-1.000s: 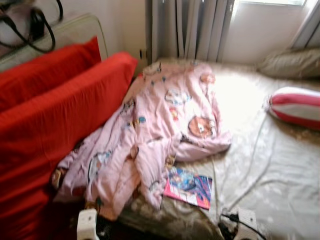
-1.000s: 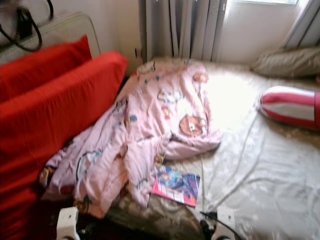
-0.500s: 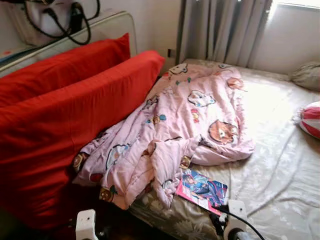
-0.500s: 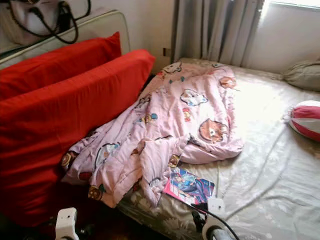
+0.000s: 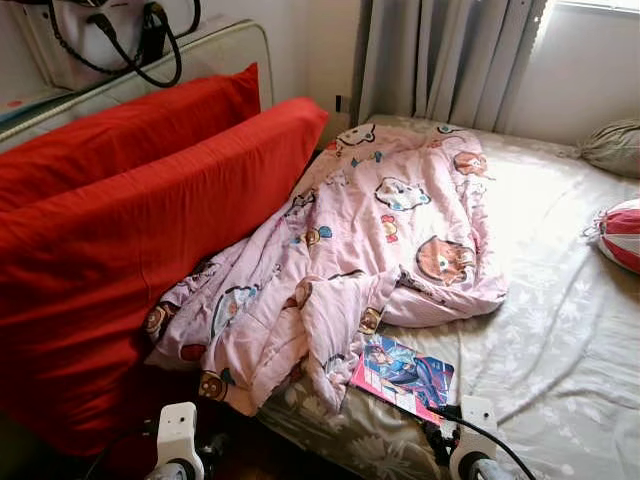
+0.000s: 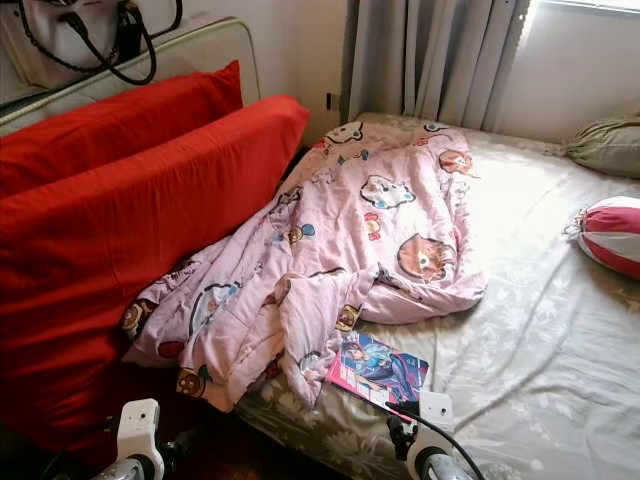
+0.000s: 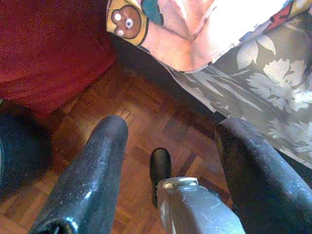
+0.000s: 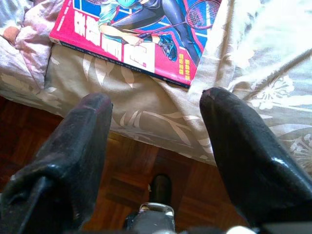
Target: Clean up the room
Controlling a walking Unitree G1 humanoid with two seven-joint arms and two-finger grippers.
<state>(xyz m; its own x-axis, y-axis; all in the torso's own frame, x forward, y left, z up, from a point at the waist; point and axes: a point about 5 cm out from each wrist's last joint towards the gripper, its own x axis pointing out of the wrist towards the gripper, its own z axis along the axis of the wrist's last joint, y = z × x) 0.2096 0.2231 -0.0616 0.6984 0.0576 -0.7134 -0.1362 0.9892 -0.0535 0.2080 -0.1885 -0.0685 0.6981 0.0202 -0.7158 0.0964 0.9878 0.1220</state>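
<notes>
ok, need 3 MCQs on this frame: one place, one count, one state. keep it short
1. Where does the magazine lie?
A. on the floor
B. on the bed near its edge, beside the pink blanket
C. on the red cushions

2. How many red cushions lean at the robot's left?
A. two
B. four
C. none

3. How are the right gripper fingers?
A. shut on the magazine
B. open, holding nothing
C. shut on the blanket

Answers: 1 B, it rests on the floral sheet by the blanket's hem. 2 A, two stand stacked. 3 B, the right wrist view shows a wide gap.
</notes>
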